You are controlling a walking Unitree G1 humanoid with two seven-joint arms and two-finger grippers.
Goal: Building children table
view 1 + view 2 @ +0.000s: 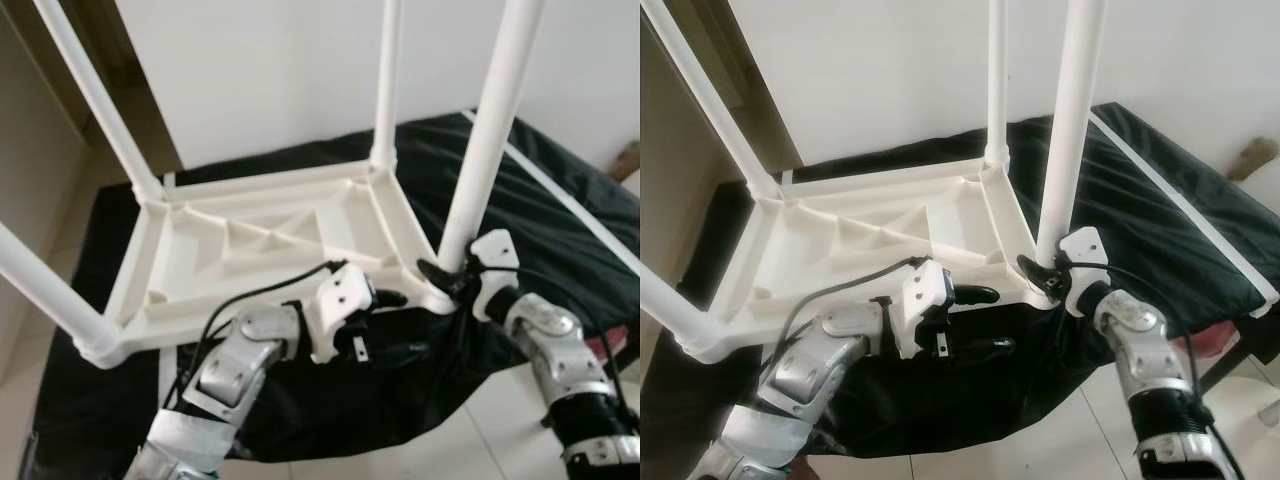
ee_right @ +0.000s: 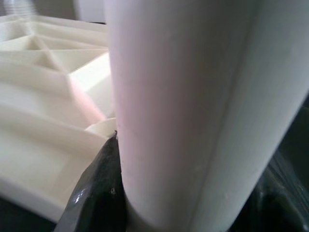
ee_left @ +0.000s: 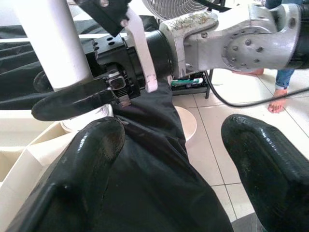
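A white plastic children's table (image 1: 260,240) lies upside down on a black cloth, its ribbed underside facing up and its white legs standing in the corners. My right gripper (image 1: 450,275) is shut on the base of the near right leg (image 1: 490,130), just above its socket. In the right wrist view that leg (image 2: 203,106) sits between the black fingers (image 2: 96,193). My left gripper (image 1: 398,324) hovers open by the table's near edge, left of that corner, holding nothing. Its spread fingers (image 3: 91,159) show in the left wrist view, over the cloth.
The black cloth (image 1: 560,200) covers a low surface that ends near me at white floor tiles (image 1: 480,440). A wall stands behind it and a wooden frame (image 1: 110,60) at the left. A person's bare feet (image 3: 277,104) and a fan (image 3: 178,7) are off to my right.
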